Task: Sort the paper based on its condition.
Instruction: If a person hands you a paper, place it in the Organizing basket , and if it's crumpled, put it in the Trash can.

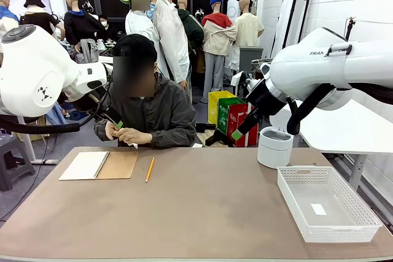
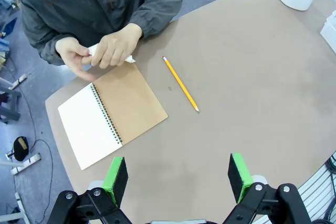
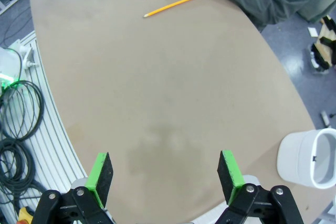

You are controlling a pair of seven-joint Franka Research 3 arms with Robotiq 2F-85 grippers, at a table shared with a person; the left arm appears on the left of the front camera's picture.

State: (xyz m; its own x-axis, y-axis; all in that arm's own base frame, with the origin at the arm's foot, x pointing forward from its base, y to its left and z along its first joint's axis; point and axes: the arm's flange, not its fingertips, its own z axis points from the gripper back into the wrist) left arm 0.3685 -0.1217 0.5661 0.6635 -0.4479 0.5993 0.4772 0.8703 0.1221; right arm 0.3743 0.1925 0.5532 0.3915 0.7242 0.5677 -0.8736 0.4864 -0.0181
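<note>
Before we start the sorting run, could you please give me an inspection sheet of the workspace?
Surface: brown table, faint dark smudges.
Job's things: paper in the person's hands; white bin and white basket on the robot's right.
Clutter: open notebook, pencil beside it.
Grippers: left gripper open, right gripper open, both above the table.
Cables: black coils on the ribbed metal platform beside the table.
Surroundings: person seated at the far side.

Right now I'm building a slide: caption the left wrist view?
Open left gripper hovers over the table as a person's hands work the paper beside notebook and pencil.
</note>
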